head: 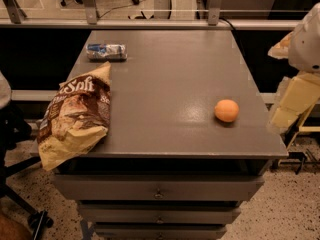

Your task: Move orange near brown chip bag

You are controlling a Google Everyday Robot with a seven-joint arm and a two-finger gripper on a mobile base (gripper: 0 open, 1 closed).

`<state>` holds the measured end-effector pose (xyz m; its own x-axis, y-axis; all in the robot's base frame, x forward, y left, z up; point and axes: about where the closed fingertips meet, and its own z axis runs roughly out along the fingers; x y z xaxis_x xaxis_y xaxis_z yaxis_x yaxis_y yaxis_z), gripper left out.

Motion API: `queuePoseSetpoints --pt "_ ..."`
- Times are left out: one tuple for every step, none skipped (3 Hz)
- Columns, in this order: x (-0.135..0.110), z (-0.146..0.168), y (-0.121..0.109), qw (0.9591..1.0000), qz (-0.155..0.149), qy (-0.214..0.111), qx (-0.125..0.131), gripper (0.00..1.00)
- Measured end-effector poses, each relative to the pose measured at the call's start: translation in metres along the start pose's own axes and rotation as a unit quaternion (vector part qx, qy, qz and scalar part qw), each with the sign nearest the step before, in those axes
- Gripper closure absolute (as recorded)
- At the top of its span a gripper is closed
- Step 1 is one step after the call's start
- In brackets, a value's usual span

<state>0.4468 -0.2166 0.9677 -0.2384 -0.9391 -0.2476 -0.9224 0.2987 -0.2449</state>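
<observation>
The orange (226, 110) lies on the grey table top (165, 69), toward the right front. The brown chip bag (76, 119) lies at the left front corner and hangs partly over the table's edge, with white "Soft" lettering facing up. The two are far apart, with bare table between them. My gripper (291, 101) shows as pale white and yellowish parts at the right edge of the view, off the table's right side and to the right of the orange, not touching it.
A small blue-silver can (106, 51) lies on its side at the back left of the table. Drawers (158, 191) sit below the table top. A dark chair (15, 149) stands at the left. A rail and office chairs are behind.
</observation>
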Motion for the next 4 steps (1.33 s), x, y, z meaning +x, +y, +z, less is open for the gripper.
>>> queuePoseSetpoints --pt "0.001 0.021 -0.006 0.9996 0.012 -0.024 -0.008 0.00" --pt "0.002 0.045 -0.011 0.9986 0.018 -0.049 -0.011 0.00" --pt "-0.003 0.063 -0.014 0.9969 0.018 -0.077 -0.010 0.00" --pt "-0.013 0.082 -0.010 0.9941 0.014 -0.104 -0.025 0.00"
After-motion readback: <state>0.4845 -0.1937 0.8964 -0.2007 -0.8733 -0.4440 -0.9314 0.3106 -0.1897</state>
